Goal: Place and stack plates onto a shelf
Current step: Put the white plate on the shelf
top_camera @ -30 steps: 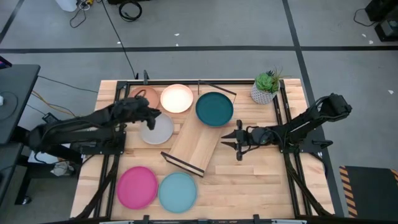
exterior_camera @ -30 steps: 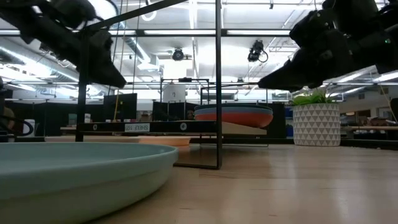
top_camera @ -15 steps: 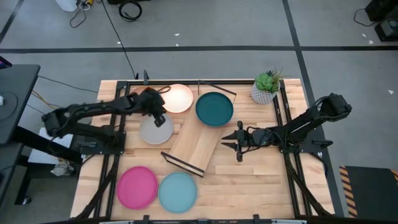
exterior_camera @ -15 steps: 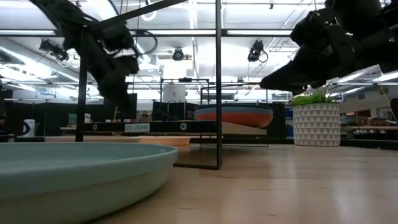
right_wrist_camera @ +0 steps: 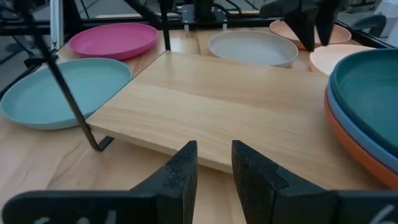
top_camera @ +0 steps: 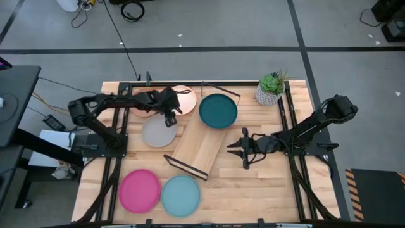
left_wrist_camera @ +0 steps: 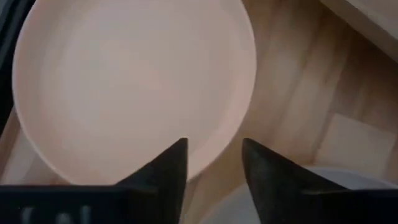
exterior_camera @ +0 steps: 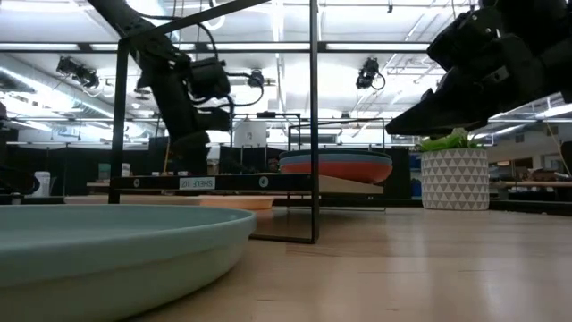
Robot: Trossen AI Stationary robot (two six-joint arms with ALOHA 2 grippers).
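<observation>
Left hand (left_wrist_camera: 211, 152) over round matte cream plate (left_wrist_camera: 134, 81)

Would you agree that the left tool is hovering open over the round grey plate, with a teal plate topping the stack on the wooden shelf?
Not quite: the left tool hovers open over the round cream plate, as the left wrist view shows; the round grey plate lies beside it. The round dark teal plate does top the light wooden shelf.

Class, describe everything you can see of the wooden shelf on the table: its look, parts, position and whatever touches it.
The shelf is a light wooden rectangular board with thin black wire frames at both ends, lying at a slant mid-table. A stack of plates, dark teal on top over blue and orange-red, sits on its far end; the rest of the board is bare. The grey plate lies beside it; contact is unclear. The right gripper hovers near its edge, jaws open.
</observation>
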